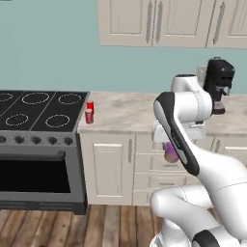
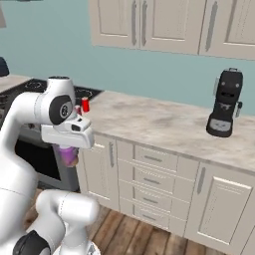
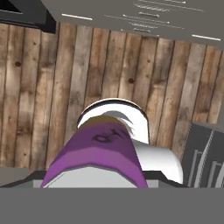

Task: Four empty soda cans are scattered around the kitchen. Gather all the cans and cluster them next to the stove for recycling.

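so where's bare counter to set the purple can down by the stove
Bare marbled counter runs from the red cans to the coffee machine. Crowded only at the stove edge, where the red cans stand. The gripper holds the purple can below counter height.

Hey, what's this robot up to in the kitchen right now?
The robot arm is carrying a purple soda can in its gripper, held below counter height in front of the cream cabinets. Two red soda cans already stand together on the counter, right beside the stove. A black coffee machine sits farther along the counter. The purple can looks headed for that cluster.
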Robot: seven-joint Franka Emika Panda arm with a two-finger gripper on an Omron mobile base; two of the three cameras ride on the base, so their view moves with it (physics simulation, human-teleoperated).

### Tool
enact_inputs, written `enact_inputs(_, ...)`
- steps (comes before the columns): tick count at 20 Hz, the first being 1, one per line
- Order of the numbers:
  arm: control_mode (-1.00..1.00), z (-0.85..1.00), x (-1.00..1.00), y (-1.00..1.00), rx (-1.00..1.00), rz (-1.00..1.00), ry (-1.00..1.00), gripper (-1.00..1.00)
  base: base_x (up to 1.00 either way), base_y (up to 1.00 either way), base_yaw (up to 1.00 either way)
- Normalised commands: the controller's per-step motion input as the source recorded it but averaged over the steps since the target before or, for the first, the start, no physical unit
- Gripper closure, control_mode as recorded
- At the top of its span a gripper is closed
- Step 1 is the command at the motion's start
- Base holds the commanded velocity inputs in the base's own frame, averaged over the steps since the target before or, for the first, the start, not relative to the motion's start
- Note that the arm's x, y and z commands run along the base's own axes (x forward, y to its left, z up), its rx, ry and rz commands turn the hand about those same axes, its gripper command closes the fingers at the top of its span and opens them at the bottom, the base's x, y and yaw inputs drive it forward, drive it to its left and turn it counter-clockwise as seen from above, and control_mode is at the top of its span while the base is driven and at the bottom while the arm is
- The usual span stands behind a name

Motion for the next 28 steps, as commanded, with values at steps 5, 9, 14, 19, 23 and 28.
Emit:
enact_inputs(5, 1.00, 0.00, 0.00, 0.00, 0.00, 0.00, 0.00, 1.00, 0.51, 0.13, 0.00)
enact_inputs(9, 1.00, 0.00, 0.00, 0.00, 0.00, 0.00, 0.00, 1.00, 0.45, 0.31, -0.02)
enact_inputs(14, 1.00, 0.00, 0.00, 0.00, 0.00, 0.00, 0.00, 1.00, 0.33, 0.48, -0.06)
enact_inputs(19, 1.00, 0.00, 0.00, 0.00, 0.00, 0.00, 0.00, 1.00, 0.34, 0.45, -0.08)
enact_inputs(23, 1.00, 0.00, 0.00, 0.00, 0.00, 0.00, 0.00, 1.00, 0.45, 0.29, -0.12)
enact_inputs(28, 1.00, 0.00, 0.00, 0.00, 0.00, 0.00, 0.00, 1.00, 0.49, 0.22, -0.12)
